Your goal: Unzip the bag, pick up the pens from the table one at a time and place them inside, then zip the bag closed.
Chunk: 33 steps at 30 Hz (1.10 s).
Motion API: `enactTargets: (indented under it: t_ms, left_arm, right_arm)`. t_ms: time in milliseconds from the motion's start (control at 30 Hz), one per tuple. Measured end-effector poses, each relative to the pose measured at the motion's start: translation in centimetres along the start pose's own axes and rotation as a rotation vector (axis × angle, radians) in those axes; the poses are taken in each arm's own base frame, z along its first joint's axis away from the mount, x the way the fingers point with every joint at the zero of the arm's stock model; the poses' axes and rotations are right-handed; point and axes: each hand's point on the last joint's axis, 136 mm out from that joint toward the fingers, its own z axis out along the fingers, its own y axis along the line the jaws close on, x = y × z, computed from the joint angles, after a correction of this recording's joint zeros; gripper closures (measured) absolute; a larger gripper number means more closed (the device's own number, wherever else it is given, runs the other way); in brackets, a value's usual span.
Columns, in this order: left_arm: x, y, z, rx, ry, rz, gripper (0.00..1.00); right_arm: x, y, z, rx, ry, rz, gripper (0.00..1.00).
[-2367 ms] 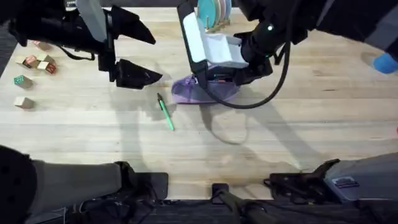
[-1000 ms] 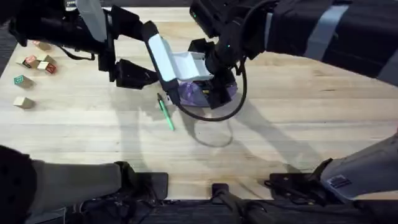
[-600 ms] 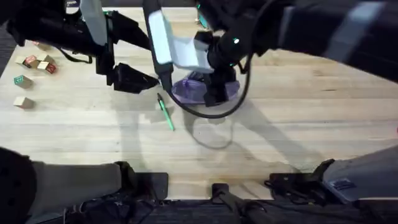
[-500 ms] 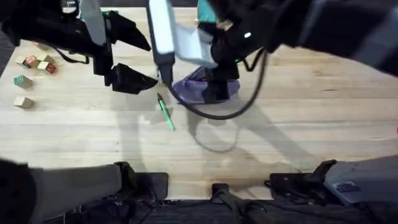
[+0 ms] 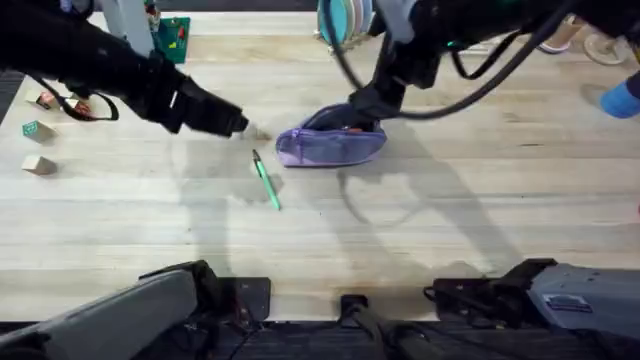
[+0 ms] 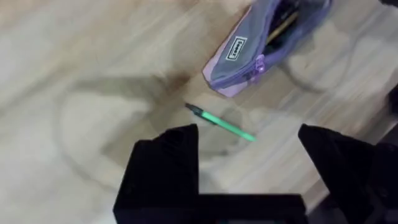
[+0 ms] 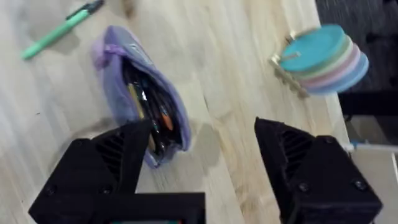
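A stack of round discs in teal, pink and green stands on edge in a small rack at twelve o'clock on the surface; from the right wrist it appears as a fanned pile. Small wooden blocks lie scattered toward nine o'clock, well apart from it. A green card sits near eleven o'clock.

Lilac cloth bag, pale grained wood table
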Motion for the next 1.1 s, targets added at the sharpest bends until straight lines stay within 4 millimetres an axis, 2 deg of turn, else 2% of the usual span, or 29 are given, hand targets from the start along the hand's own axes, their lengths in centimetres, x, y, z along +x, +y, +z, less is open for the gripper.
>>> enactTargets:
  t_ms: [167,300,800,967,1100]
  left_arm:
    - [0.6,-0.6,0.1,0.011,0.035,-0.292,0.004]
    - [0.7,-0.7,0.2,0.009,0.04,-0.425,0.006]
    - [0.4,-0.1,0.2,-0.018,0.027,-0.561,0.004]
    - [1.8,1.1,0.1,-0.129,0.086,-0.709,0.005]
    - [2.4,1.2,0.6,-0.221,0.144,-0.74,0.005]
  right_arm:
    - [1.0,-1.5,-0.7,0.035,0.006,0.063,0.006]
    - [1.2,-1.7,-0.7,0.039,0.008,0.073,0.006]
    - [1.2,-1.7,-0.7,0.038,0.009,0.076,0.005]
    - [1.2,-1.7,-0.7,0.038,0.009,0.076,0.005]
    - [1.2,-1.7,-0.7,0.039,0.008,0.076,0.005]
